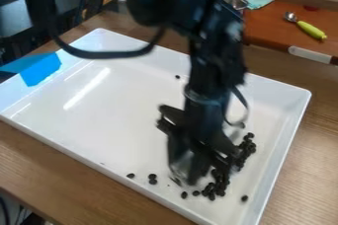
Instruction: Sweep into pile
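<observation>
The dark beans [247, 147] lie in the right part of the white tray [99, 115], mostly in a long, uneven band. Its long axis runs roughly along the tray's right edge, a little in from it, from about the middle of that side down toward the near right corner. The band is thickest at its lower end; it looks more like a strip than a heap.

The gripper [188, 169] hangs down just to the left of that lower end, on the tray's inner side, so close that it hides some of the floor there. Whether it is open or closed, and whether it has hold of any sweeping tool, I cannot tell.

Farther out come the strays. One bean [245, 198] sits apart on the right, between the band and the right edge. Others are spread along the near edge, from just below the gripper to a small group [152, 178] well to its left. A lone bean [177, 76] lies far off, toward the tray's far edge.

The sweeping seems well along, but the pile is loose. The coming move probably turns on this: the band is right of the gripper, the near-edge strays left of it or below. To gather those, it would likely need to get round to their left side and push right; starting from where it is, it could scatter them farther.
</observation>
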You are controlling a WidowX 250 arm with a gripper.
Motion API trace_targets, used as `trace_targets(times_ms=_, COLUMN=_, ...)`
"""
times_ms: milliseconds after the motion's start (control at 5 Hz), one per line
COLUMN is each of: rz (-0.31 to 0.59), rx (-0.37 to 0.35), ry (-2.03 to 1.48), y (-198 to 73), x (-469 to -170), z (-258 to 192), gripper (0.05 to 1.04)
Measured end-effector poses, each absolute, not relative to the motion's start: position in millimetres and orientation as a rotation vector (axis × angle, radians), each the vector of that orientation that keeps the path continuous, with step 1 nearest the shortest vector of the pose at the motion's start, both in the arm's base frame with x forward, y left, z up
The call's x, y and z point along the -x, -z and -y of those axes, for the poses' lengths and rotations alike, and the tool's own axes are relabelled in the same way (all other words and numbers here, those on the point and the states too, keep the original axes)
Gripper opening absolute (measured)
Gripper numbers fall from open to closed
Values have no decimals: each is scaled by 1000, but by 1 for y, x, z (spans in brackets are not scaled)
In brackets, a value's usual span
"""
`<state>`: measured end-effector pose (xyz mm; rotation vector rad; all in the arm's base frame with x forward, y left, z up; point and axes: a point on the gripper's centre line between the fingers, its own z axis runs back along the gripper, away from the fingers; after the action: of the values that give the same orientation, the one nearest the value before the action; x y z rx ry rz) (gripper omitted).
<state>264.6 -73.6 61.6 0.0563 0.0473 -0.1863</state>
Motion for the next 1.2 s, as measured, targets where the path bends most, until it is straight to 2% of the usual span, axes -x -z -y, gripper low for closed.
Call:
trace_targets(times_ms=200, rz=-30, rx=-31, ry=116, y=-78, x=-275, z=31, gripper=380)
trace_targets(times_ms=400, rz=-16, rx=-8, ry=125, y=-92, x=-282, z=9, gripper=380)
trace_targets(times_ms=600, rz=18, rx=-31, ry=78, y=-104, x=-292, z=-32, gripper=380)
trace_targets(times_ms=1200, rz=23, rx=-146, ry=38, y=-77, x=-319, z=-77, gripper=380)
